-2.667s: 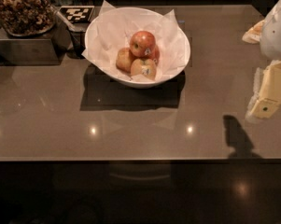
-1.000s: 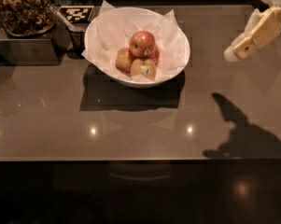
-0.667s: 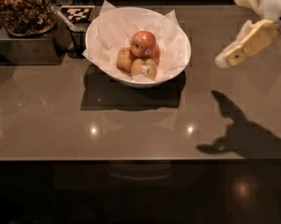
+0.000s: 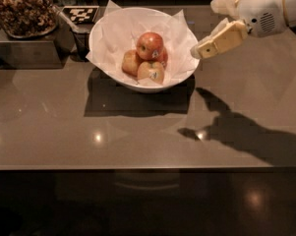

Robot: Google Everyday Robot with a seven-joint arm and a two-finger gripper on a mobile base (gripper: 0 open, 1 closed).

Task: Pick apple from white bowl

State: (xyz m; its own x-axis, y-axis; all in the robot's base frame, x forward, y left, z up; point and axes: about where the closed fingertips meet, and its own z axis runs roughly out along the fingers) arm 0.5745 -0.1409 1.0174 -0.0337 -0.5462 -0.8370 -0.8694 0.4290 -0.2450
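Note:
The large red apple point(image 4: 150, 45) sits on top of the pile in the white bowl point(image 4: 160, 86), which is lined with crinkled white paper and stands at the back middle of the brown table. Two paler yellow-orange apples point(image 4: 150, 72) lie below and in front of it. A smaller red apple point(image 4: 162, 57) is tucked to its right. My gripper point(image 4: 204, 29) hovers above the table just right of the bowl's rim, fingers spread and empty, pointing left toward the bowl. The lower fingertip point(image 4: 196, 52) is close to the paper's right edge.
A tray of brown nuts point(image 4: 22, 9) stands on a dark metal box at the back left. A black-and-white checkered marker point(image 4: 80, 14) lies left of the bowl, at the back. The gripper's shadow point(image 4: 236, 132) falls on the table at the right. The table's front edge point(image 4: 147, 168) runs across the lower half.
The gripper has moved from the right edge up and leftward, and is now close to the bowl's right rim. The bowl and the apples have not moved.

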